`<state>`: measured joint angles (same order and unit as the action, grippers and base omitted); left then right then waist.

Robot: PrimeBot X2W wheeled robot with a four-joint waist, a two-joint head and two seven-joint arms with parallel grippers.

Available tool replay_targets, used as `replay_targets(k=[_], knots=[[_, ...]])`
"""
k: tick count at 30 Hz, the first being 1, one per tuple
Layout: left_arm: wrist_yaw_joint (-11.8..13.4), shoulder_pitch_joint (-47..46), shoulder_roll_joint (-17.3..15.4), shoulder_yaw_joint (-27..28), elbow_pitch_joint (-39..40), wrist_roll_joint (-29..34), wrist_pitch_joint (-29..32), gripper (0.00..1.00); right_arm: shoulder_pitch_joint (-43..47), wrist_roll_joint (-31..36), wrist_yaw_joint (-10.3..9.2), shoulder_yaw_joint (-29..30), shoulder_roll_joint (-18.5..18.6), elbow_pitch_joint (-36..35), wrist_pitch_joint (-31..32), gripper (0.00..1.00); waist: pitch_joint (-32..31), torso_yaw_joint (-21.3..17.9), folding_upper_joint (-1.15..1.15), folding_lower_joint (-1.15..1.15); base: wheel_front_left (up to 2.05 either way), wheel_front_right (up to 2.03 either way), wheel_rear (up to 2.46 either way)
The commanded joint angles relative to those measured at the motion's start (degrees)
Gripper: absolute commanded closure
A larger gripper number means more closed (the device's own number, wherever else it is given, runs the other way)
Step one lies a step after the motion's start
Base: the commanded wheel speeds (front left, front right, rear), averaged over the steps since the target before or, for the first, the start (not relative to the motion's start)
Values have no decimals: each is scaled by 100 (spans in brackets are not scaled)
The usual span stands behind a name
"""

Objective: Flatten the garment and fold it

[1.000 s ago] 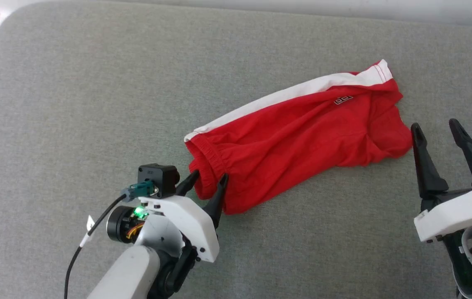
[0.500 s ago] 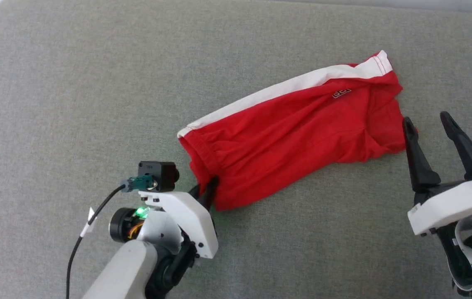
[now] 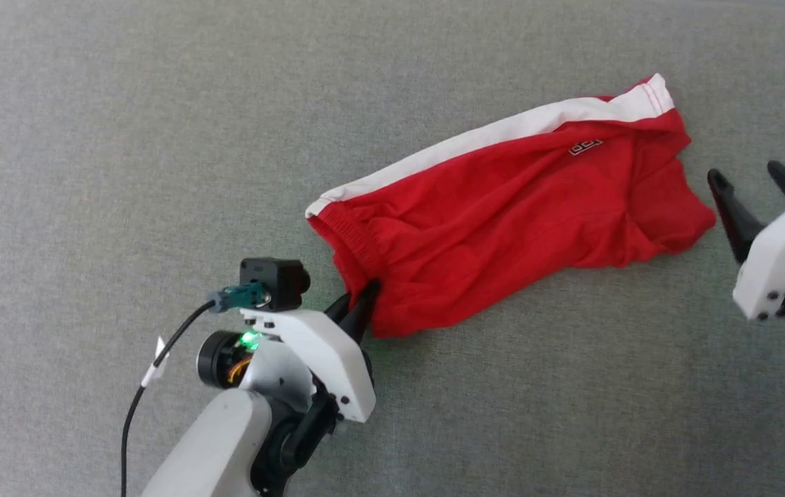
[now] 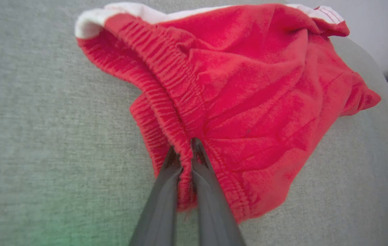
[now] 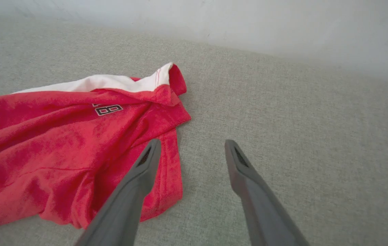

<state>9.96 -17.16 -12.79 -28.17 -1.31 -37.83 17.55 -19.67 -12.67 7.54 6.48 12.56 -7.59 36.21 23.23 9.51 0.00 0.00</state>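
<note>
At the lower left of the head view a black cable runs up to the left arm, where a small green light glows below a black camera box. Just right of the box, the left gripper has its two dark fingers pressed nearly together on the lower end of the waistband of the red shorts. In the left wrist view the left gripper pinches a ridge of the gathered elastic, and the shorts spread up and to the right from the fingertips. The shorts lie on a grey cloth surface, slanting from the middle of the head view toward the upper right, wrinkled and not flat. A white stripe runs along their upper edge, and a small dark-edged patch sits near the far end. At the right edge the right gripper is spread wide, just beside the leg hem and holding nothing. In the right wrist view the right gripper hangs above the surface, its left finger over the hem of the shorts and its right finger over bare grey cloth.
</note>
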Motion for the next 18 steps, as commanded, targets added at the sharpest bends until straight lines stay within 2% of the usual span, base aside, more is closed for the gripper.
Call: replay_targets(k=[1,8,18], knots=[[-43,-63,42,-60,-73,-4,10,100,-138,7,-5,8,4,35,56,0,113,52,0,0,0,0,0],[-159,-233,137,-138,-139,5,-95,100,-781,126,-5,63,-187,566,592,0,382,199,0,0,0,0,0],[-288,-409,270,-238,-286,-16,-206,100,-1119,479,-5,176,-502,1198,1029,0,528,427,0,0,0,0,0]])
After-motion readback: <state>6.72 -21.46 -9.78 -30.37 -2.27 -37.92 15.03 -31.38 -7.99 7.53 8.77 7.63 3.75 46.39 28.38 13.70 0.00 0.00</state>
